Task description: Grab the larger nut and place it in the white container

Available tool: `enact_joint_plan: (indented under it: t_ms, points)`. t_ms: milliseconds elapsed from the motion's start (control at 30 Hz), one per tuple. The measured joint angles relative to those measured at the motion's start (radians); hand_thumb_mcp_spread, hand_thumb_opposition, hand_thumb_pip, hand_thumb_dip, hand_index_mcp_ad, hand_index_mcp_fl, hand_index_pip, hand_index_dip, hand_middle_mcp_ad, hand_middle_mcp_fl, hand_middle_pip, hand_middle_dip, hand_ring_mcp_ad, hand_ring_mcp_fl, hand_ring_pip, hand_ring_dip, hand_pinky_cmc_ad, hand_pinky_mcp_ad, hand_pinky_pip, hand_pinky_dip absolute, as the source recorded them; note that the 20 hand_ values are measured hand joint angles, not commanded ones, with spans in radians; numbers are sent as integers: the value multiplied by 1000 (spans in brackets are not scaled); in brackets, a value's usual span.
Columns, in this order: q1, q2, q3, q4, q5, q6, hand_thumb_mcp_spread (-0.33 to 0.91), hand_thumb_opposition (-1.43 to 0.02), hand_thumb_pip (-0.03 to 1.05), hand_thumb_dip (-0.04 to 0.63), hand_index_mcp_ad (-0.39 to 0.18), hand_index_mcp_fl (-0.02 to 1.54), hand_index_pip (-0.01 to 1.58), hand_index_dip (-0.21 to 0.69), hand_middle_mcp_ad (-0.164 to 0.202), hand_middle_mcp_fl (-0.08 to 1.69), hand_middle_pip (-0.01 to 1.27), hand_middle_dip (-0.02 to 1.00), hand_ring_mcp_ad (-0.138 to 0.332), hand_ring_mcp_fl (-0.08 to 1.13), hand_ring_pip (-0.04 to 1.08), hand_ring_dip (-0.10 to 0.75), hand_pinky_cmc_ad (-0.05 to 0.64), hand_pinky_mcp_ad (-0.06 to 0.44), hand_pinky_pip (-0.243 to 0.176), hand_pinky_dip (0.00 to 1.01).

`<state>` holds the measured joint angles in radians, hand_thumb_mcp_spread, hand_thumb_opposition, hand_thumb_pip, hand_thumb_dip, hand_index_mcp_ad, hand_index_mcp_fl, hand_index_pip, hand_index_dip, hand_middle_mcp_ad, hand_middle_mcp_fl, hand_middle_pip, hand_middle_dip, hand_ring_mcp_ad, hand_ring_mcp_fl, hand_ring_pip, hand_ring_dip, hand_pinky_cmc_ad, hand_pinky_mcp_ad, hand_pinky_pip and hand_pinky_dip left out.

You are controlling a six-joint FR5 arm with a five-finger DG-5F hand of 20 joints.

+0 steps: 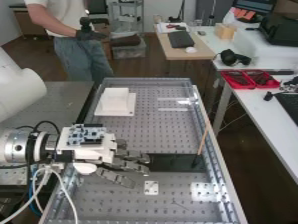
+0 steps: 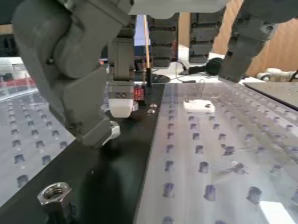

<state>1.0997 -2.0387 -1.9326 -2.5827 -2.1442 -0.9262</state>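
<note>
High view:
- Hand (image 1: pixel 116 162), dark grey: one, at the near part of the perforated bench (image 1: pixel 216 200), palm section white with a circuit board (image 1: pixel 88 135) on top. Fingers extended and only slightly bent, spread apart, reaching over the near side of a black strip (image 1: pixel 176 163).
- White container (image 1: pixel 114 104): one, on the bench beyond the hand and well apart from it, a raised block over a broader base.
- Wooden stick (image 1: pixel 203 139): one, thin, tilted, its dark lower end at the black strip.
- White plate (image 1: pixel 151 188): one, small, with dark holes, flat on the bench near the fingertips.
- Red trays (image 1: pixel 239 79): on the white side table (image 1: pixel 269 112).

Wrist view:
- Hand: open, fingers relaxed and parted, holding nothing that can be seen; pale tips on some.
- Nut (image 2: pixel 54 192): one, metal, hexagonal, round hole visible, on the black strip, apart from the fingertips and clear of their grasp.
- Small metal pieces (image 2: pixel 152 108): farther along the same strip, too small to identify.
- White plate: on the perforated surface beside the strip.
- Wooden stick: upright in appearance, beyond the fingers.
</note>
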Motion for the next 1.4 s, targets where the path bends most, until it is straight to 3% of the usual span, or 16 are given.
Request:
enact_joint_plan:
  t_ms: [300, 1133, 1400]
  points:
    - [-6, -6, 9, -12, -19, -24, 354, -908, 705, 237, -154, 21, 1555, 202, 70, 10, 119, 237, 169, 5, 68, 164, 393, 311, -96, 482]
    - [-9, -20, 23, -14, -31, -25, 354, -906, 719, 236, -152, 21, 1553, 143, 66, 12, 119, 234, 161, 2, 79, 164, 382, 302, -96, 482]
    - [-10, -24, 25, -9, -33, -24, 354, -906, 721, 236, -152, 148, 1552, 112, 66, 12, 119, 237, 161, 2, 79, 164, 379, 297, -96, 482]
